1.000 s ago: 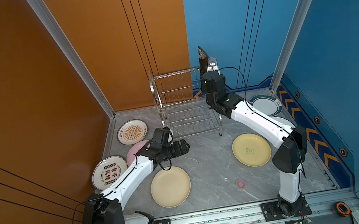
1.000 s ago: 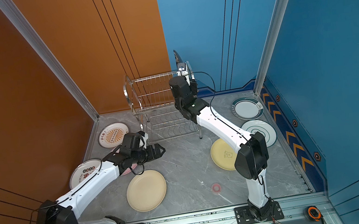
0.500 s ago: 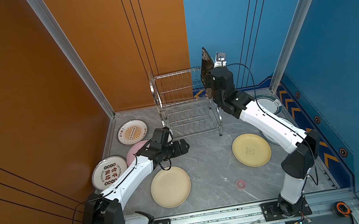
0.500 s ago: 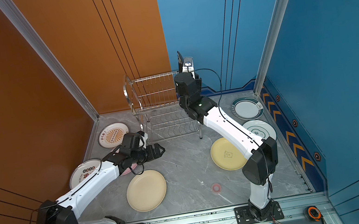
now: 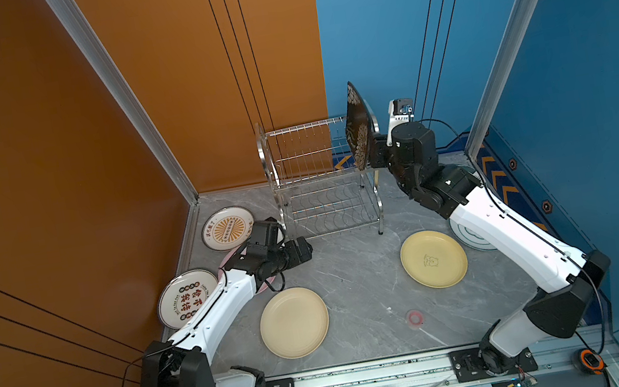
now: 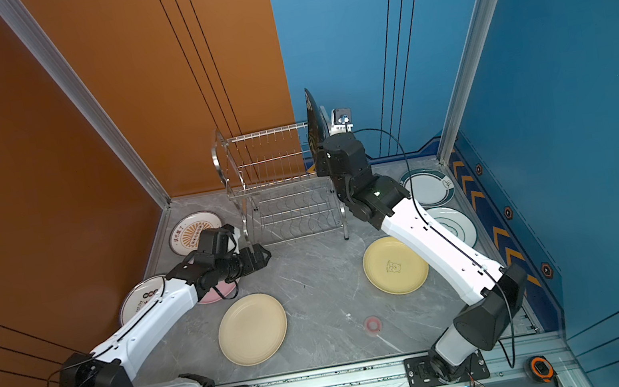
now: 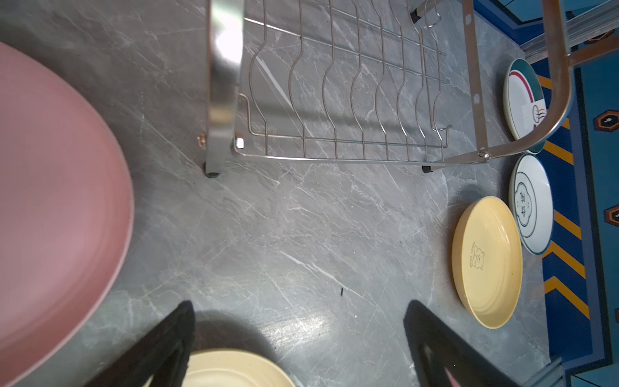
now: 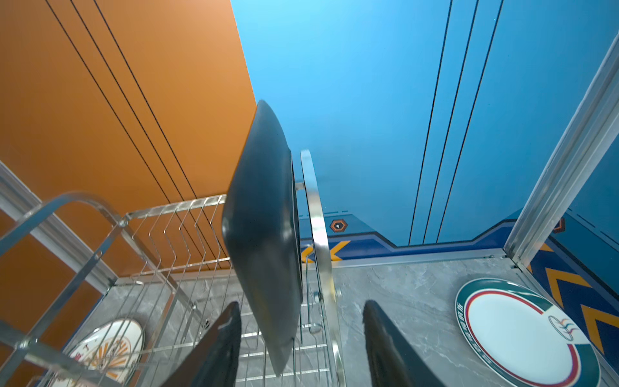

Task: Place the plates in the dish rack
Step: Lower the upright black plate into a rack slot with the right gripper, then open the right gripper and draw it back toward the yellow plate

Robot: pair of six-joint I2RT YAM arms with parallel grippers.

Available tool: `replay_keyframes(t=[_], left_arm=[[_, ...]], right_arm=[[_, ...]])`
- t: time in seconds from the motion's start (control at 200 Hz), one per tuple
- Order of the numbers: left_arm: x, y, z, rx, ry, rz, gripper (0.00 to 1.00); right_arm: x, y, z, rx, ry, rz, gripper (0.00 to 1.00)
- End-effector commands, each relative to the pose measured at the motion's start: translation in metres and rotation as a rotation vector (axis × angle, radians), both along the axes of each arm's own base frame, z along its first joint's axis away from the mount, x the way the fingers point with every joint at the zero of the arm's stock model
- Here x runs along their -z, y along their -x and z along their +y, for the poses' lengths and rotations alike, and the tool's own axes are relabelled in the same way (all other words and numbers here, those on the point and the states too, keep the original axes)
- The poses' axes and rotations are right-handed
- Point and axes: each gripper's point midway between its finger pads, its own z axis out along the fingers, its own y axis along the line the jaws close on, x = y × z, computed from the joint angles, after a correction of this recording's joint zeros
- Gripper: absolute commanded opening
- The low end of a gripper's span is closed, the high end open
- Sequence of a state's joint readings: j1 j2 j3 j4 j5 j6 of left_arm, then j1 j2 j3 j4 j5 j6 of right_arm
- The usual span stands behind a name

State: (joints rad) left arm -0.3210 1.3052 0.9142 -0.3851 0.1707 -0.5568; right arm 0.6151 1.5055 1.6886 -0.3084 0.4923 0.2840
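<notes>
Rack: The two-tier shiny steel wire dish rack (image 5: 311, 160) stands at the far middle of the grey marbled table (image 5: 355, 280).
Racked plate: The square black floral plate (image 5: 358, 132) stands on edge at the right end of the upper tier, tilted slightly. I cannot tell whether its lower edge is seated between the prongs.
Right gripper (image 8: 301, 305): The jaws stand apart on either side of that plate's lower edge. The wrist view shows a gap at each finger, so nothing is clamped.
Left gripper (image 7: 299, 308): The jaws are spread wide and empty, low over the table just right of the round pink plate (image 7: 50, 201).
On the table: Seven plates lie flat.
- Plain cream-yellow plate (image 5: 293, 322): near middle.
- Bear-printed cream-yellow plate (image 5: 433, 259): right.
- Two white teal-rimmed plates (image 6: 426, 186) (image 6: 452, 226): far right.
- Two white orange-printed plates (image 5: 228, 228) (image 5: 188, 298): left.
Progress: By my judgement, one of eight is loaded.
Handling: Expect stiff, smooth, slippery plates that would chip if dropped. Flat ones offer only the rim, so you should work one finger under the lip and pinch across the edge.
Risk: When you back the right arm out, keep it straight. A brushing finger could tip the black plate off the tier.
</notes>
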Motion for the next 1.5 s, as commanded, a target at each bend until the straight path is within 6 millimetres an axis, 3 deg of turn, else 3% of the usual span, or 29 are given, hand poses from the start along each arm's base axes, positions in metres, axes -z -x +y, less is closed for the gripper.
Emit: replay_keyframes(t=[0.0,0.21,0.335,0.505,0.851,1.186,1.211,1.376,1.401,1.496], left_arm=[[0.002,-0.002,0.021,-0.018,-0.072,-0.019,0.98],[-0.003,-0.040,0.026,-0.001,-0.041,-0.148,0.98],[-0.008,-0.070,0.017,0.029,0.029,-0.225,0.98],[-0.001,-0.088,-0.001,0.083,0.055,-0.222,0.98],[-0.002,-0.086,-0.040,0.144,0.102,-0.212,0.99],[0.009,-0.079,-0.073,0.197,0.126,-0.177,0.99],[-0.003,-0.085,-0.077,0.203,0.135,-0.204,0.99],[-0.009,-0.083,-0.066,0.173,0.121,-0.215,0.99],[0.002,-0.075,-0.060,0.165,0.109,-0.186,0.99],[0.004,-0.065,-0.044,0.142,0.086,-0.169,0.99]], right_arm=[[0.026,0.020,-0.001,-0.062,-0.026,0.089,0.61],[0.060,0.050,-0.013,-0.101,-0.045,0.170,0.65],[0.079,0.064,-0.022,-0.115,-0.051,0.211,0.69],[0.101,0.083,-0.036,-0.120,-0.092,0.257,0.73],[0.151,0.106,-0.070,-0.062,-0.134,0.379,0.77],[0.172,0.105,-0.081,-0.036,-0.157,0.444,0.78],[0.175,0.105,-0.081,-0.035,-0.161,0.450,0.78],[0.196,0.107,-0.088,-0.005,-0.204,0.524,0.79],[0.200,0.108,-0.091,0.004,-0.212,0.539,0.79],[0.220,0.114,-0.099,0.031,-0.263,0.613,0.79]])
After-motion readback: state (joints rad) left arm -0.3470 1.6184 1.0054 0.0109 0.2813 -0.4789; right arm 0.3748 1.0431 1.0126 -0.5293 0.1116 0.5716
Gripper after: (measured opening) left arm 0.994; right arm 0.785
